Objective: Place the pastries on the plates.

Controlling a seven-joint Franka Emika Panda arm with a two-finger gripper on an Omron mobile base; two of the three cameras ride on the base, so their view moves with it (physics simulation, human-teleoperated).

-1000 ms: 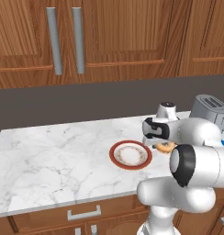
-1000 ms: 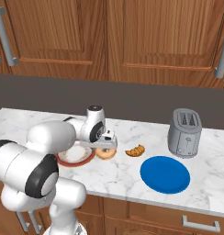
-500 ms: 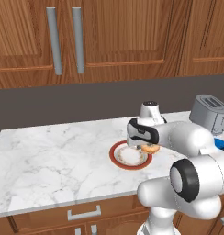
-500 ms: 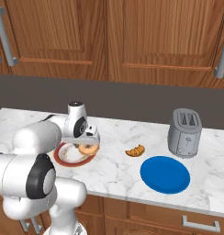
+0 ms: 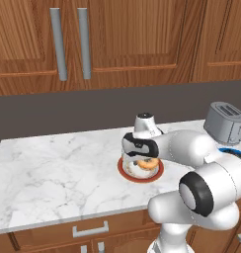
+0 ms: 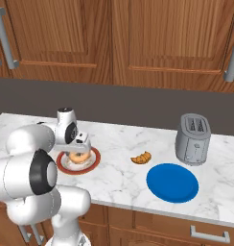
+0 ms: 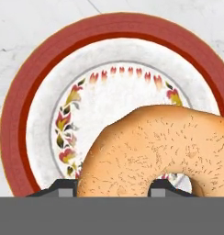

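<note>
Doughnut [image 7: 159, 151] sits clamped in the gripper [image 5: 143, 162], directly over the red-rimmed plate [image 6: 92, 162]; whether it touches the plate is unclear. Right of that, on the marble counter [image 6: 121, 173], lie the croissant-shaped pastry [image 6: 141, 157], the blue plate [image 6: 172, 182] and the toaster [image 6: 193, 139].

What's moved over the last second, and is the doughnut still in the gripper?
The gripper carried the doughnut leftward along the counter, from beside the red-rimmed plate to over its middle. It is still shut on the doughnut; nothing was let go. The small pastry, blue plate and toaster stayed put, as did the base.
</note>
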